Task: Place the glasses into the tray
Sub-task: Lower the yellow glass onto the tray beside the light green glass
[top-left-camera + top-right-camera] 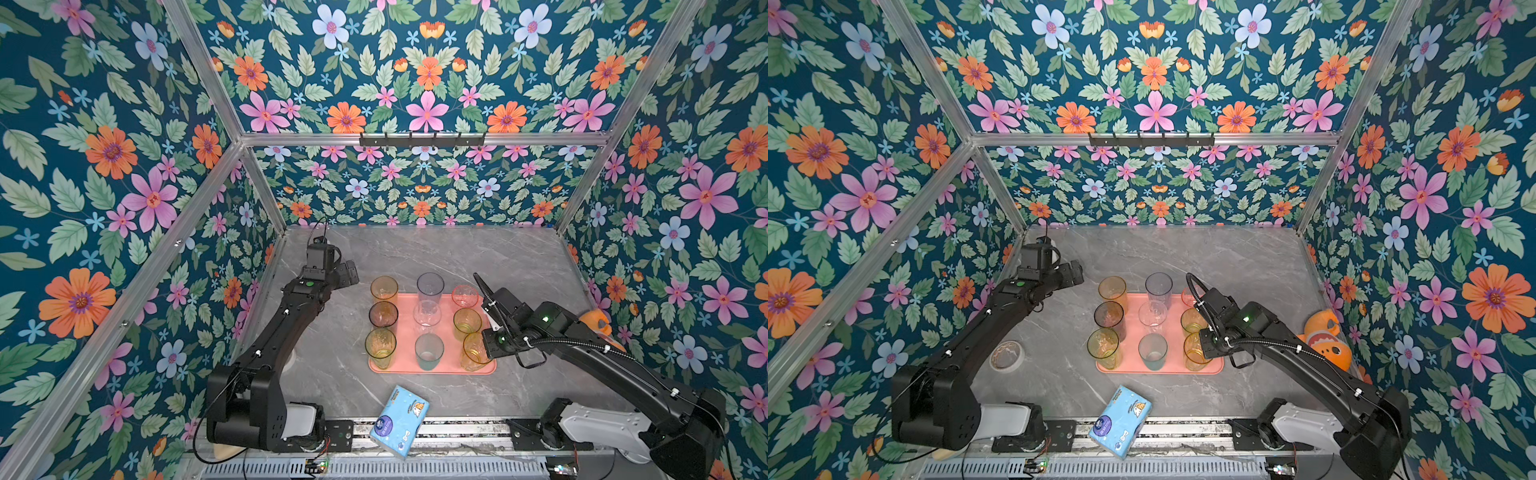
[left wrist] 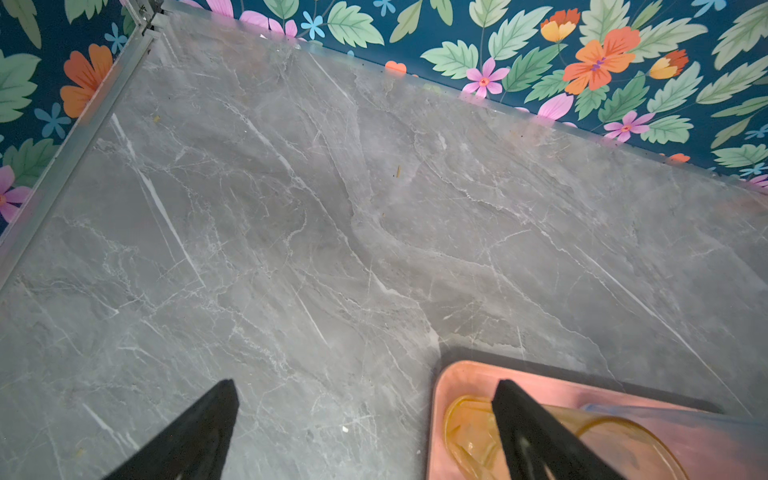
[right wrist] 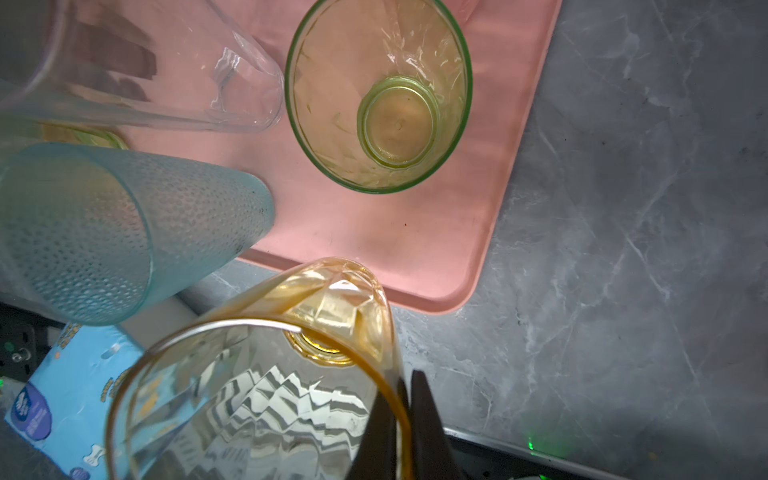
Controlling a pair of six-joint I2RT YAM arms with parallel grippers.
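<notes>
The tray (image 1: 405,345) lies mid-table (image 1: 478,257), and the nine glasses (image 1: 427,316) stand on it in three rows of three. The right gripper (image 3: 401,395) is closed on the rim of the yellow glass (image 3: 249,395) at the tray's near right corner, with one finger inside the wall and one outside. In both top views this glass tilts; whether its base touches the tray cannot be told. The left gripper (image 2: 365,415) hangs with its jaws spread wide and holds nothing. It is above the bare table, to the left of the tray's far left corner, just beside the amber glass (image 1: 384,289). A tissue pack (image 1: 400,419) lies at the table's near edge, apart from the tray.
</notes>
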